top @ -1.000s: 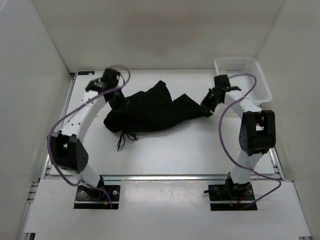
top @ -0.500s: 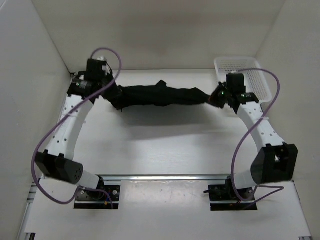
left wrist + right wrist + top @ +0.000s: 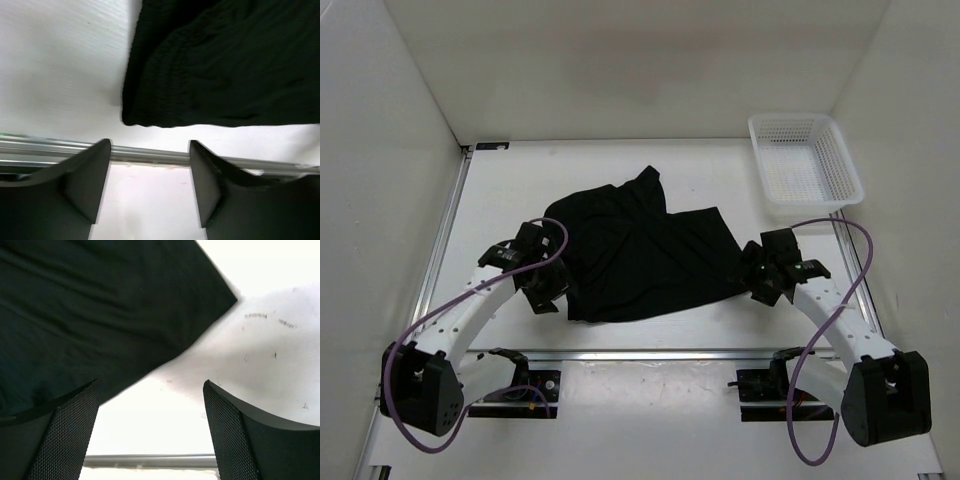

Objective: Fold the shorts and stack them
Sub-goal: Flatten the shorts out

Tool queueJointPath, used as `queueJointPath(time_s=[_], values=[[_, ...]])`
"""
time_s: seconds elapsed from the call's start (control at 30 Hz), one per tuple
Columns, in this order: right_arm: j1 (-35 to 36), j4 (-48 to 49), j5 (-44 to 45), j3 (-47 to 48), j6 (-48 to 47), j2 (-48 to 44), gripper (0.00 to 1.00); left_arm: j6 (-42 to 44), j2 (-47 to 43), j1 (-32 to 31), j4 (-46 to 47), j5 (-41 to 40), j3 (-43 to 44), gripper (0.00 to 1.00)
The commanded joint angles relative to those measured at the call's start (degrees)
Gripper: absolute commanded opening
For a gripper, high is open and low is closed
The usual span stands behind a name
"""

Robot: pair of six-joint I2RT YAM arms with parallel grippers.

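The shorts [image 3: 640, 255] lie spread out flat on the white bench [image 3: 510, 190], around its middle and a little toward the near side. The wide part of the cloth is toward the near edge, and one pointed fold reaches toward the far side. No claw holds them.

The left claw [image 3: 548, 292] is low over the bench, just beside the near left corner of the shorts. In the left wrist view its two fingers [image 3: 82, 182] stand spread apart with nothing between them. The ribbed corner of the cloth lies just beyond the tips, and a metal rail [image 3: 150, 156] runs across behind them.

The right claw [image 3: 757, 280] is low at the near right corner of the shorts. In the right wrist view its fingers [image 3: 247, 440] are also spread wide, with only bare bench between them. The slanted edge of the cloth runs down toward the left finger, but I cannot tell if it touches it.

A white mesh basket [image 3: 805, 205] stands at the far right corner, well apart from the shorts.
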Motion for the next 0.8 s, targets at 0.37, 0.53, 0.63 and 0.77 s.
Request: queueJointPath(time_s=[0.37,0.53,0.63,0.77], values=[[0.1,-1.0,3.8,4.9,1.5,2.9,0.7,-13.2,-0.1,-2.6,9.9,5.9,-10.1,0.99],[-3.0,1.9,-5.5,0.9,1.5,5.1,0.84,-14.5,2.0,-2.6,13.2,3.7,-11.4,0.98],[-4.2,5.6,-10.1,-0.1,1.5,9.1,0.92,-15.5,5.7,-2.6,15.4,2.5,-11.9,0.78],[-4.8,9.0,-13.3,-0.7,2.1,14.7,0.89,-14.9,8.9,-2.6,15.4,1.8,-11.3,0.14]])
